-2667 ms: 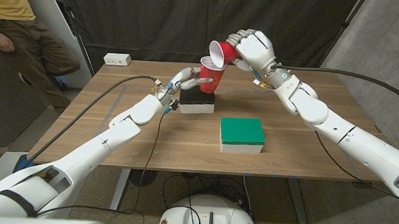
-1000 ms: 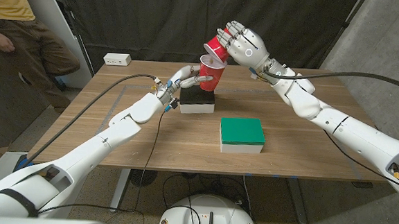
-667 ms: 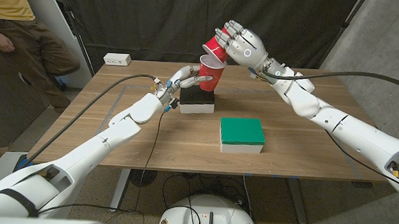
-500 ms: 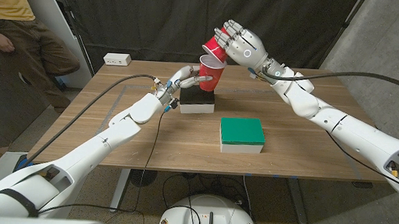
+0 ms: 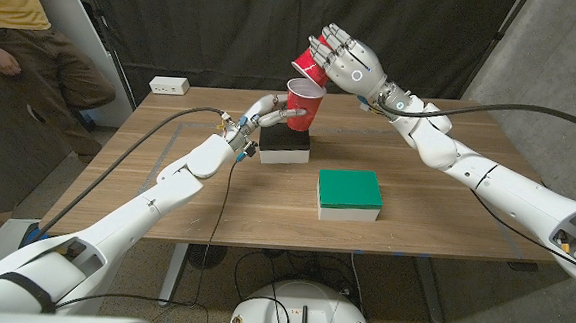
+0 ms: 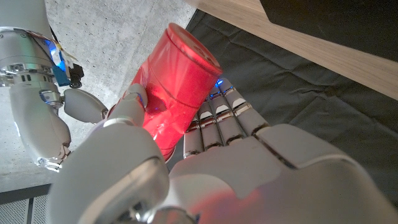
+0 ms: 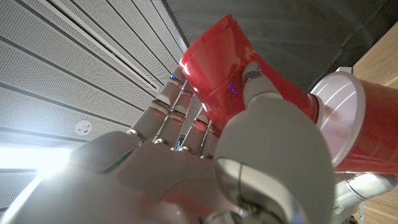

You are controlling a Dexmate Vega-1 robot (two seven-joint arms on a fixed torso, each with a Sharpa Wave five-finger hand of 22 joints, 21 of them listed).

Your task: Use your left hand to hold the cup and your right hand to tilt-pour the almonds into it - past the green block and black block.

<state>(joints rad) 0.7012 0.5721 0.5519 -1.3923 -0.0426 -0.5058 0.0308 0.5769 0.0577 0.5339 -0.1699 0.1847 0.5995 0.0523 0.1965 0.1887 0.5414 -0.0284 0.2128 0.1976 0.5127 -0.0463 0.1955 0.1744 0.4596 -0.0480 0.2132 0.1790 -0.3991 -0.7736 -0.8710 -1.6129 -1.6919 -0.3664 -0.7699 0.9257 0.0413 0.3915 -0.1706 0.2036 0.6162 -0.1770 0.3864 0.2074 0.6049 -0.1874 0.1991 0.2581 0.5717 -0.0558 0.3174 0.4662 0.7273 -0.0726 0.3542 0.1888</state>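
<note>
Red tilted cup [image 5: 308,66] in right hand [image 5: 349,60]; no legible writing

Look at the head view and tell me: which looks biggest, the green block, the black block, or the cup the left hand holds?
1. Green block, clearly biggest, though it also sits nearest the camera.
2 and 3. Black block and the upright cup in the left hand look about alike; the cup hides part of the block, so I won't rank them.

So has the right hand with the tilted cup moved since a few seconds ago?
Yes. The right hand has risen and shifted left, tipping its tilted cup further over the held cup, which stays in the air above the black block.
</note>
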